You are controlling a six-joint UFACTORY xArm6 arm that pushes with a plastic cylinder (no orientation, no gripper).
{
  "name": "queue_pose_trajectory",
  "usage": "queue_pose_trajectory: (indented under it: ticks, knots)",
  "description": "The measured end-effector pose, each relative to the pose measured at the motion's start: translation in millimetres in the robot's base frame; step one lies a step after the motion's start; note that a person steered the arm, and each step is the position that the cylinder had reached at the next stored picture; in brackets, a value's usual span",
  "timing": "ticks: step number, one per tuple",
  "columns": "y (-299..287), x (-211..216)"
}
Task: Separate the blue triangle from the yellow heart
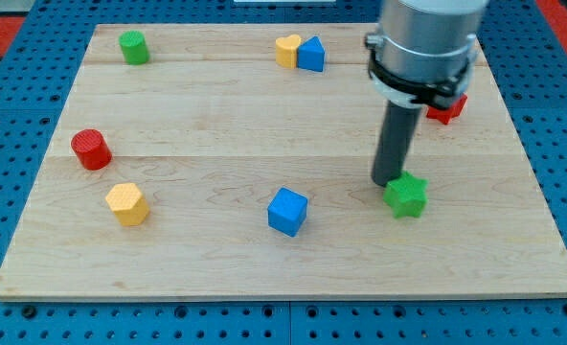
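Blue triangle is touching the yellow heart up top on the desk. My tip sits right against the green star; no fingers on this rig, just a rod.

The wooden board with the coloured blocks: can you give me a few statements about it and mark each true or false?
1. The blue triangle touches the yellow heart. True.
2. My tip rests against the blue cube. False: it is beside the green star, at that block's upper left.
3. The red cylinder sits near the view's left edge. True.
4. The green cylinder lies at the view's bottom. False: it is at the top left.
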State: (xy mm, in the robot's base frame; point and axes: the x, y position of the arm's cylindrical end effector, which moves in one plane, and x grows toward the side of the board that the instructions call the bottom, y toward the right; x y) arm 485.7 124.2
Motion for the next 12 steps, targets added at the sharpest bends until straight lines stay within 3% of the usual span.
queue_pose_trajectory:
  ticks: [2, 3, 5, 8, 10, 12]
  knots:
    - [39, 48]
    - [41, 45]
    - [7, -10]
    - [-8, -31]
    - [-83, -54]
    - [-113, -114]
